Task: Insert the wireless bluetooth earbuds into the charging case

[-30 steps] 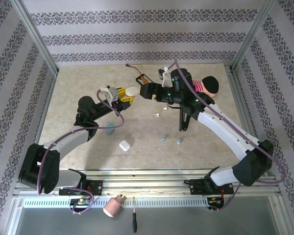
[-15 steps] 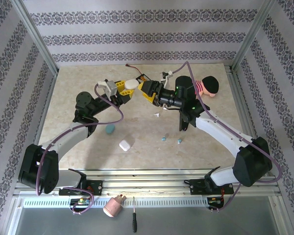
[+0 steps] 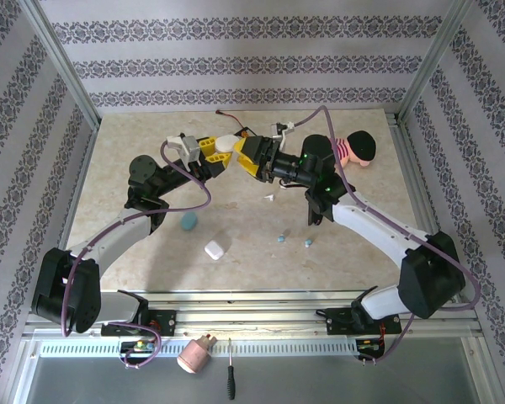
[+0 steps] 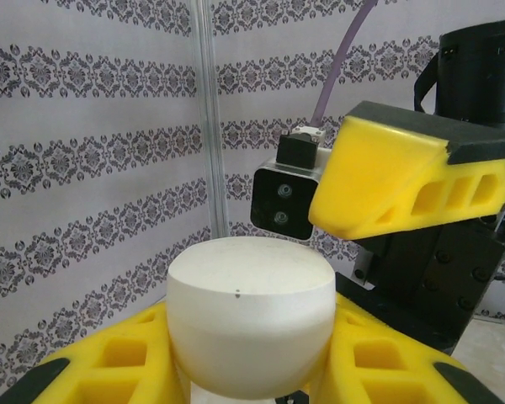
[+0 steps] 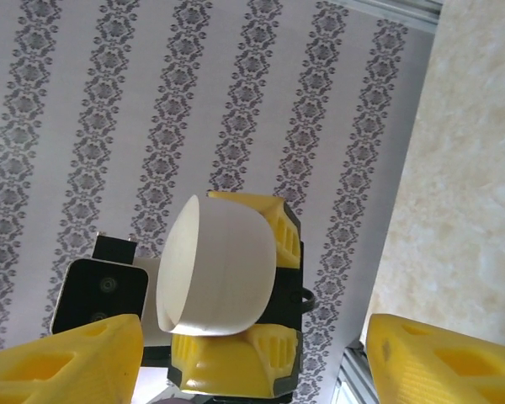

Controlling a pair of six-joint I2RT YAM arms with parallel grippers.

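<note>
On the marble table, the left gripper is raised, its jaws clamped on a white case. The right gripper faces it, jaws wide. Below lie a second white case, a light-blue case, a white earbud and 2 light-blue earbuds, loose between the arms.

White case — base hidden between the left gripper's jaws.
</note>
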